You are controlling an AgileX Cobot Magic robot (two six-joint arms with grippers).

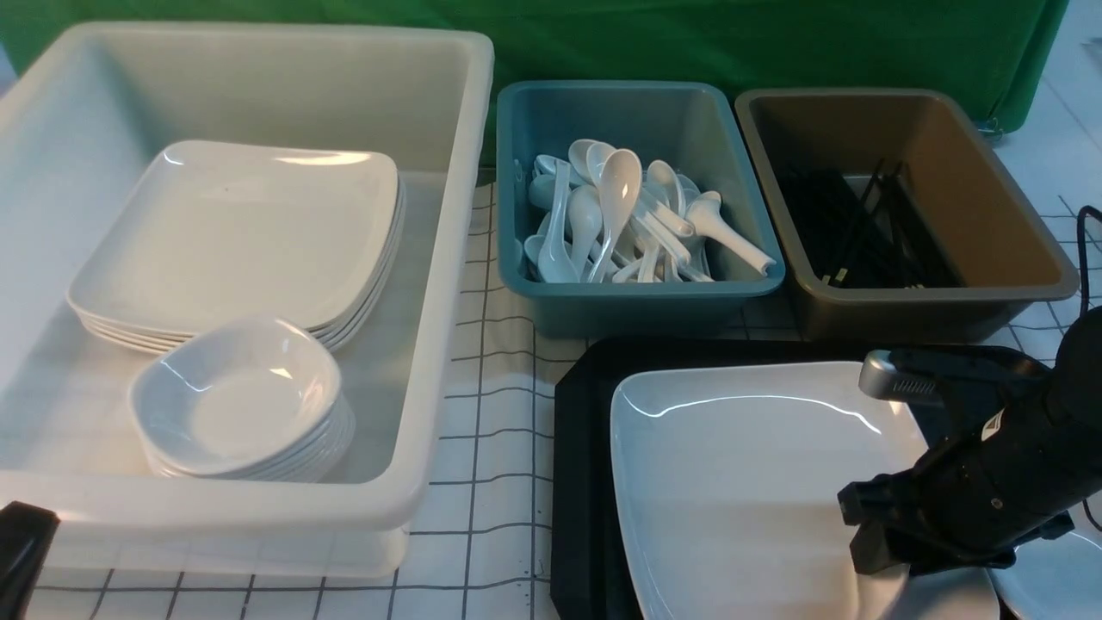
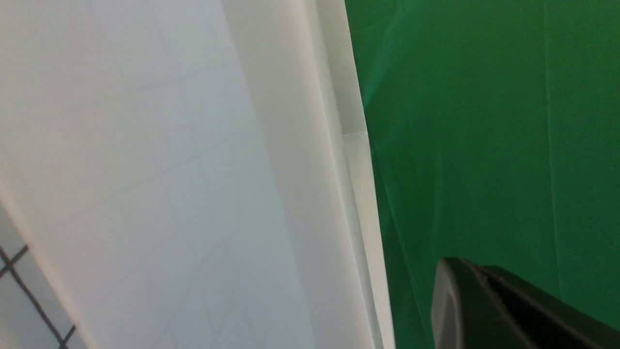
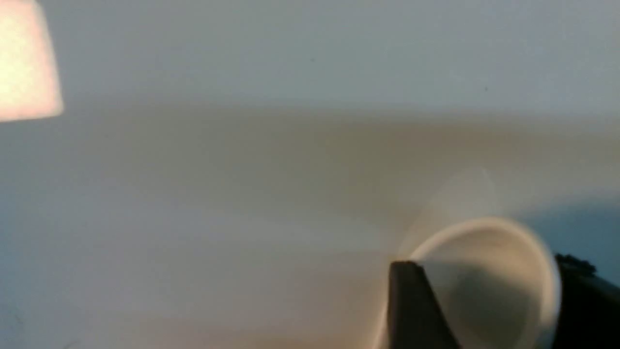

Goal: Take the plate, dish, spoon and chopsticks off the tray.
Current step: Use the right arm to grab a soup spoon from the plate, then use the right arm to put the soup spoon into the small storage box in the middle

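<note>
- On black rectangular plastic tray (image 1: 581, 482): big glossy white square plate (image 1: 732, 465) sat flat.
- Right gripper (image 1: 861, 527) flanked short white soup spoon (image 3: 484, 271) above tray; can't tell if clamped.
- Left gripper (image 1: 21, 551), left of tray, was closed.

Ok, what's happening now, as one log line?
right gripper: around spoon, grip unclear | plate: on tray | left gripper: shut, by white tub

"What's at the back?"

"A green cloth (image 1: 775, 43) hung across the far side, creased, with its edge dropping away at the right end."

"And underneath everything?"

"The tabletop (image 1: 504, 370) is white and ruled in thin dark squares. Its lines run wavy near the middle."

"Anything past the cloth?"

"A pale surface (image 1: 1072, 95) with faint straight lines, at the far right. The light is soft and even, and the shadows are weak."
</note>
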